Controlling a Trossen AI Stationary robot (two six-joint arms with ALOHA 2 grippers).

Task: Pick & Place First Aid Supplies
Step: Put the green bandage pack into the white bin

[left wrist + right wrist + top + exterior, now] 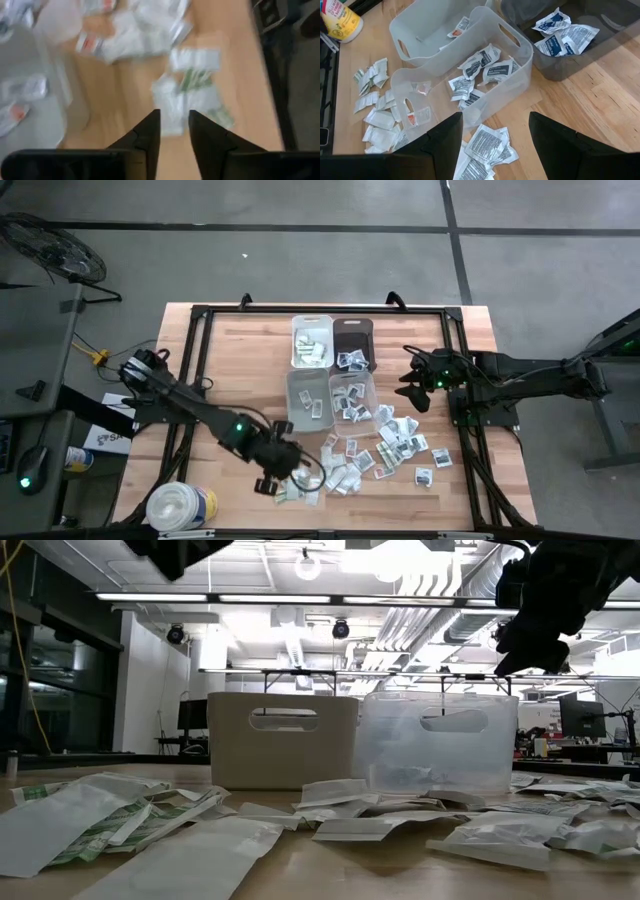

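Observation:
Many small first aid packets (400, 445) lie flat and loose on the wooden table, in front of four small bins. My left gripper (283, 478) hovers over white and greenish packets (200, 85) near the table's near edge. Its fingers (174, 132) point steeply down, a narrow gap apart, with nothing seen between them. My right gripper (415, 388) waits at the right of the bins, partly open (495, 135), above printed packets (487, 145). Packets also lie inside a clear bin (485, 65) and the dark bin (565, 35).
A white bin (311, 340) and the dark bin (352, 342) stand at the far side, a grey bin and a clear bin (308, 398) nearer. A big white round tub (180, 505) stands at the near left corner. A black frame (200, 315) runs around the tabletop.

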